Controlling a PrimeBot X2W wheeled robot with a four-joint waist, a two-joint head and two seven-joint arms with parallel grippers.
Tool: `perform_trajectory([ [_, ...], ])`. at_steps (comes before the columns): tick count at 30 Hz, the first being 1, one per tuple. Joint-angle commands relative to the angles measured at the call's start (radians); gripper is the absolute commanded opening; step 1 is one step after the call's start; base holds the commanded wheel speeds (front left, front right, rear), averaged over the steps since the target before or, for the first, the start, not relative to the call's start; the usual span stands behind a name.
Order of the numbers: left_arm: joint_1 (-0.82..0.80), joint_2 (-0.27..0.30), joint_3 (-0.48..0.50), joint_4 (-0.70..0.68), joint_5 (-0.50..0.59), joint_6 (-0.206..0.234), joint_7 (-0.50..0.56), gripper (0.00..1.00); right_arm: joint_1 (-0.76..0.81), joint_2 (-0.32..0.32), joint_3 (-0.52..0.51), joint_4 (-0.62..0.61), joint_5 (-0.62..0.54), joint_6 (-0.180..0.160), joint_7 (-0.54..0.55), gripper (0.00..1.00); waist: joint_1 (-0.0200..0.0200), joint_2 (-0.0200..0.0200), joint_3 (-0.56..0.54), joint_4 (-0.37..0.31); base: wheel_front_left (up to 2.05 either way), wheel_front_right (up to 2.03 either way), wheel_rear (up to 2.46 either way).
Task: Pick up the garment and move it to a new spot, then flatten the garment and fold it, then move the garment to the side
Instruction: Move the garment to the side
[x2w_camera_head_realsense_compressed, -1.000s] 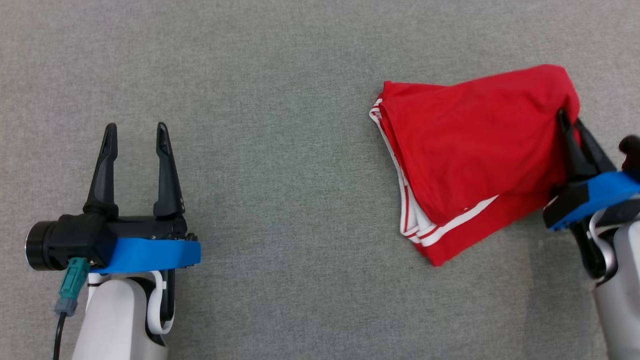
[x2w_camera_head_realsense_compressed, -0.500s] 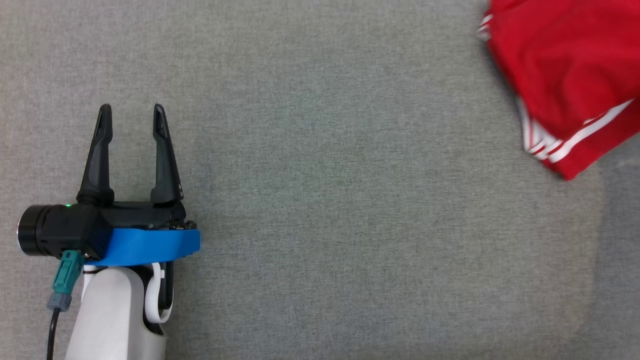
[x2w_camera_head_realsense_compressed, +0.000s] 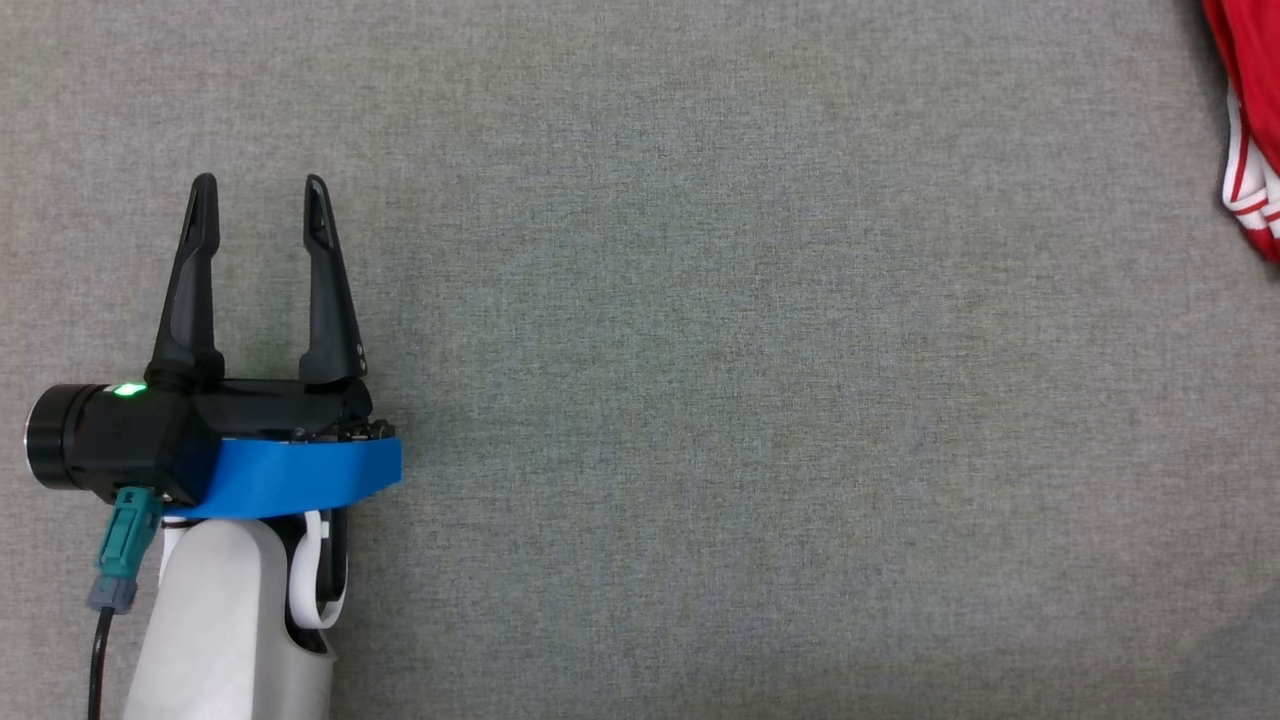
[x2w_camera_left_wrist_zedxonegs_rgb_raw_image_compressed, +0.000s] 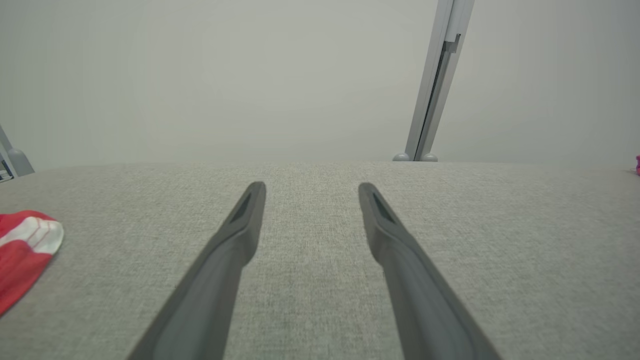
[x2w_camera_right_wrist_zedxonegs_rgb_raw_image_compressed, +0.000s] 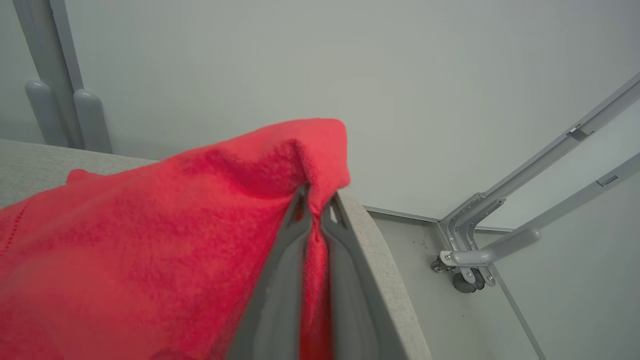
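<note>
The right hand (x2w_camera_right_wrist_zedxonegs_rgb_raw_image_compressed: 318, 197) pinches the red garment (x2w_camera_right_wrist_zedxonegs_rgb_raw_image_compressed: 150, 240); the left hand (x2w_camera_head_realsense_compressed: 260, 185) hangs spread above the grey surface (x2w_camera_head_realsense_compressed: 700, 400).

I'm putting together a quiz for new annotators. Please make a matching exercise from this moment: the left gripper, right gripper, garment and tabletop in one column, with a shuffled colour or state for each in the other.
Column one:
1. left gripper
2. right gripper
3. garment
4. tabletop

Column two:
a. grey, woven-looking
b. open, nothing between the fingers
c. red with white stripes
d. shut on cloth

Pairs: 1-b; 2-d; 3-c; 4-a
</note>
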Motion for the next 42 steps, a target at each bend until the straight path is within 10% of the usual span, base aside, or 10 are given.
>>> perform_trajectory([
  [1,-0.019,0.006,0.004,-0.003,0.005,0.004,-0.004,1.00,-0.024,0.001,-0.009,0.008,-0.019,0.000,-0.001,0.00,-0.0001,0.0000,-0.001,-0.002,0.00,0.00,0.00],
  [2,-0.019,0.007,0.004,-0.002,0.005,0.005,-0.004,1.00,-0.026,0.008,-0.012,0.014,-0.025,0.000,-0.001,0.01,-0.0001,0.0000,-0.002,-0.003,0.00,0.00,0.00],
  [3,-0.019,0.008,0.004,0.001,0.006,0.006,-0.004,1.00,-0.026,0.013,-0.015,0.026,-0.029,0.000,0.007,0.81,-0.0001,0.0000,-0.004,-0.005,0.00,0.00,0.00],
  [5,-0.019,0.008,0.001,0.003,0.007,0.008,-0.004,1.00,-0.030,0.020,-0.023,0.047,-0.034,0.000,0.019,1.00,-0.0001,0.0000,-0.009,-0.008,0.00,0.00,0.00],
  [27,0.126,0.008,0.024,0.068,-0.025,0.020,-0.004,1.00,0.134,0.154,0.108,0.001,-0.018,0.000,-0.207,1.00,-0.0001,0.0000,-0.267,0.001,0.00,0.00,0.00],
  [42,0.251,-0.001,0.008,0.132,-0.042,0.028,-0.004,1.00,0.431,0.398,0.265,-0.194,0.043,0.000,-0.210,1.00,-0.0001,0.0000,-0.467,0.022,0.00,0.00,0.00],
])
